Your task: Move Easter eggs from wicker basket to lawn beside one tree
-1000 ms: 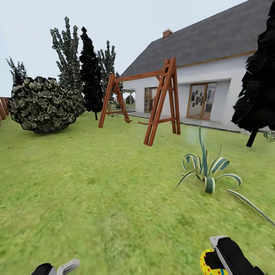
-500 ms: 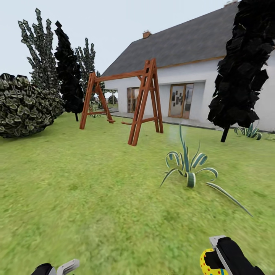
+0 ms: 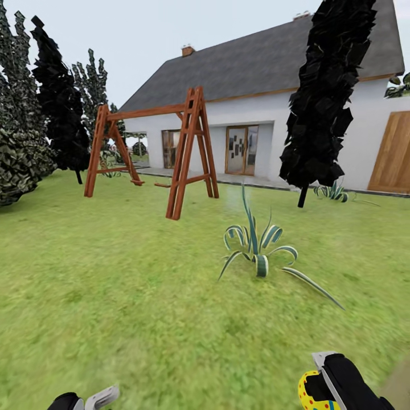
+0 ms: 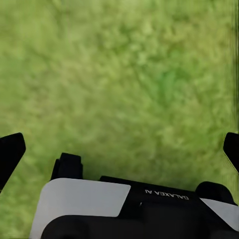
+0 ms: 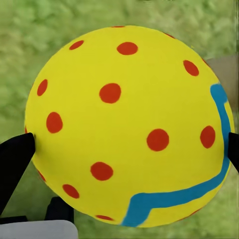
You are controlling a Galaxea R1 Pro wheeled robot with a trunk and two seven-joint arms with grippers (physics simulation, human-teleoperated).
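While the left gripper [image 4: 119,149] hangs over the lawn [image 3: 142,296] with jaws spread wide and holding nothing, the swing frame [image 3: 171,148] and a striped plant [image 3: 256,245] stand ahead; the right gripper [image 5: 127,142] clamps an Easter egg [image 5: 127,124].

Flat, even daylight with soft rendering all round.

You get a pale, overcast-looking sky [image 3: 159,34] and no clear light direction; the swing frame [image 3: 182,154] and the spiky plant [image 3: 256,245] throw no distinct shadows on the lawn [image 3: 114,296]. No glare anywhere. The near grass smears into blur, and in both wrist views it is only mottled green. The egg [image 5: 127,124] looks bright and evenly lit, its edges slightly soft. The dark tree [image 3: 324,97] reads almost black, without detail.
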